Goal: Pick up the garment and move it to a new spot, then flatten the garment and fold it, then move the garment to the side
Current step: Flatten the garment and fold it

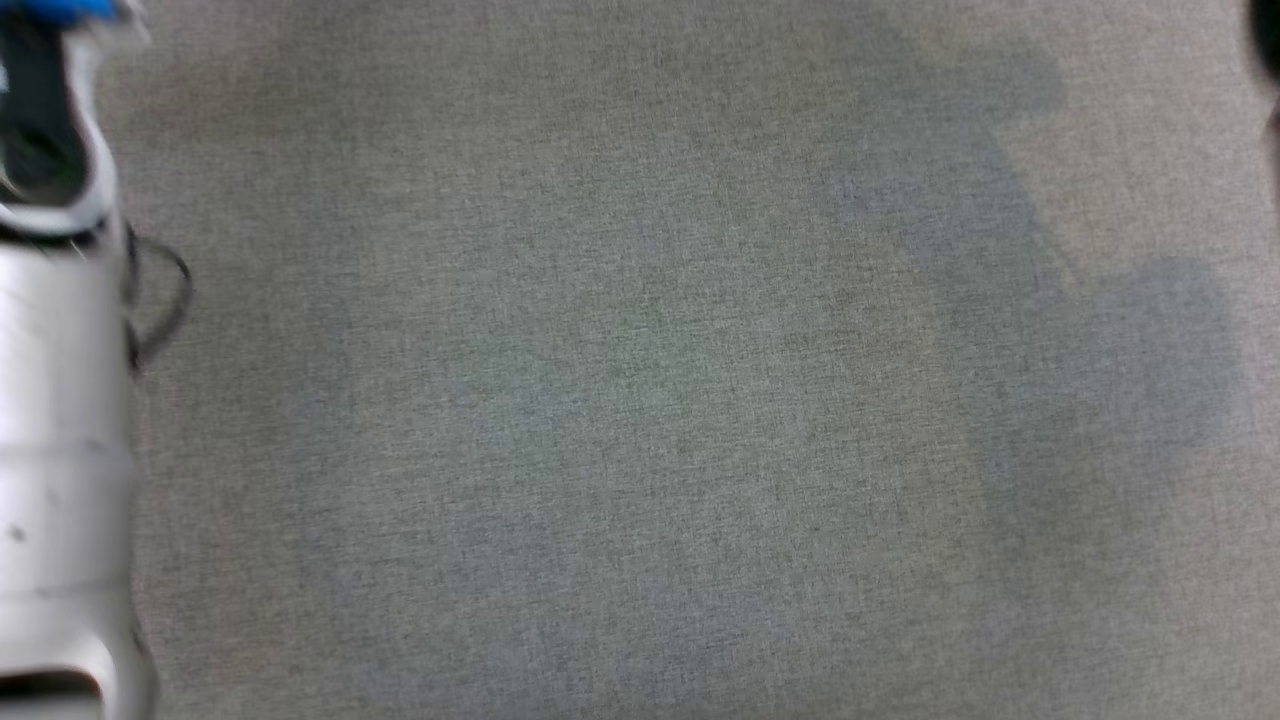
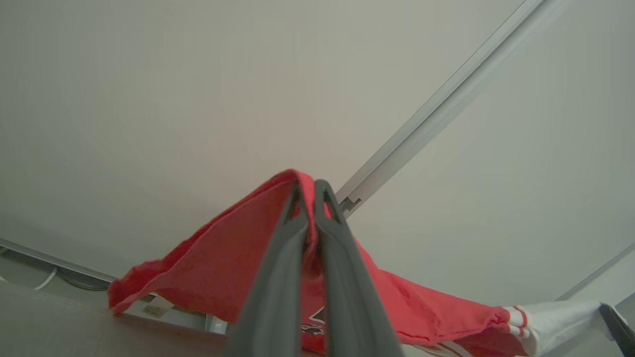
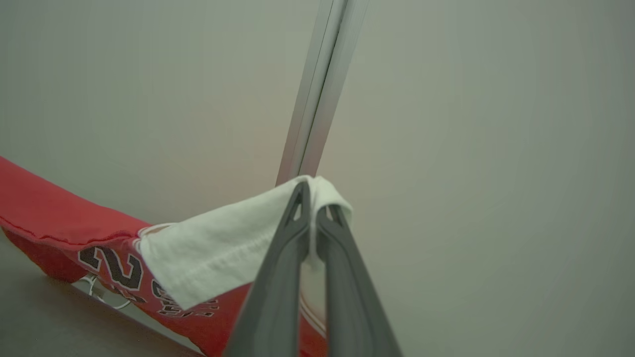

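The garment (image 2: 218,263) is a red shirt with white sleeves and dark printed lettering, held up in the air and stretched between both arms. My left gripper (image 2: 308,191) is shut on a red edge of it, the cloth draping down on both sides of the fingers. My right gripper (image 3: 312,196) is shut on a white sleeve (image 3: 218,248), with the red body (image 3: 44,213) sagging away to the left of the right wrist view. In the head view my pale left forearm (image 1: 60,400) runs along the left edge.
A grey fabric-covered surface (image 1: 640,400) spreads below the head camera, with soft shadows across it. Behind the garment stands a pale wall with a metal rail (image 2: 446,104), also the rail (image 3: 317,99) in the right wrist view. A dark cable (image 1: 160,300) loops beside the forearm.
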Tool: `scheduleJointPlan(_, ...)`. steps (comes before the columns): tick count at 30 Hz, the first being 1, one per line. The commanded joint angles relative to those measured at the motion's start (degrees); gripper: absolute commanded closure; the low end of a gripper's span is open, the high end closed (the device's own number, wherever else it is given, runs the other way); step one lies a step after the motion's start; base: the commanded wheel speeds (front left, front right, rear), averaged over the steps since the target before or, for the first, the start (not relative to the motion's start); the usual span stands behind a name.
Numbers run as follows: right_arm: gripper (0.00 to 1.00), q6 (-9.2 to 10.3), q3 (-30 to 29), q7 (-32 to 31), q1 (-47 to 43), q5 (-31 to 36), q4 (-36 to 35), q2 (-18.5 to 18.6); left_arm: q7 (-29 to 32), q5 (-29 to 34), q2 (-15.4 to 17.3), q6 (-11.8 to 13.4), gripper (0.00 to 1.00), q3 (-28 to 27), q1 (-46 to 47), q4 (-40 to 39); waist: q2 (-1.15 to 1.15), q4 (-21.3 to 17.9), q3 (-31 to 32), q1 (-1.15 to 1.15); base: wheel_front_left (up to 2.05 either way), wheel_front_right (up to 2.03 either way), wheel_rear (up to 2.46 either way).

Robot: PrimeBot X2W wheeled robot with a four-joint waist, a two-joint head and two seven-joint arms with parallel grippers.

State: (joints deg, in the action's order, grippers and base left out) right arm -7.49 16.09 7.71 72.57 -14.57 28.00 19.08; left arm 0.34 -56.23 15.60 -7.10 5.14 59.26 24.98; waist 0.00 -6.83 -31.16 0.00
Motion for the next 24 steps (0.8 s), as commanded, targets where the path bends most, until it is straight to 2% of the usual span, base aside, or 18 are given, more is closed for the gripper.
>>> scheduleJointPlan(1, 1.00, -0.01, 1.59, -0.69, -4.95, -2.60, 0.03, 1.41, -0.58, 0.26, -0.03, -0.38, 1.00, 1.66, -3.97, 0.82, 0.00, 0.42, 0.85, 0.00, 0.00, 0.00, 0.00)
scheduleJointPlan(6, 1.00, -0.01, 3.00, -5.54, -19.60, -9.41, -2.76, 4.40, -1.13, -0.86, 0.29, -0.53, 1.00, 8.11, -15.41, 0.42, 0.00, 1.70, 4.60, 0.00, 0.00, 0.00, 0.00)
scheduleJointPlan(7, 1.00, -0.01, 3.00, -5.54, -19.60, -9.41, -2.76, 4.40, -1.13, -0.86, 0.29, -0.53, 1.00, 8.11, -15.41, 0.42, 0.00, 1.70, 4.60, 0.00, 0.00, 0.00, 0.00)
scheduleJointPlan(12, 1.00, 0.00, -2.25, -16.37, -35.35, -13.87, -8.07, 5.19, -1.86, -2.83, 1.61, -0.51, 1.00, 12.97, -26.02, -0.36, 0.00, 2.73, 9.85, 0.00, 0.00, 0.00, 0.00)
scheduleJointPlan(17, 1.00, -0.02, -11.24, -26.59, -50.10, -14.35, -17.72, 0.54, -4.04, -2.87, 2.94, -0.51, 1.00, 15.94, -34.37, -1.23, 0.00, 2.64, 14.07, 0.00, 0.00, 0.00, 0.00)
scheduleJointPlan(20, 1.00, -0.01, -16.19, -31.69, -57.37, -12.16, -23.32, -3.63, -5.42, -2.96, 2.62, -0.26, 1.00, 16.47, -38.65, -1.58, 0.00, 2.78, 16.23, 0.00, 0.00, 0.00, 0.00)
scheduleJointPlan(24, 1.00, -0.01, -20.50, -39.54, -66.18, -8.11, -29.84, -9.09, -5.73, -0.98, 3.30, 1.40, 1.00, 18.15, -42.84, -1.83, 0.00, 3.57, 18.38, 0.00, 0.00, 0.00, 0.00)
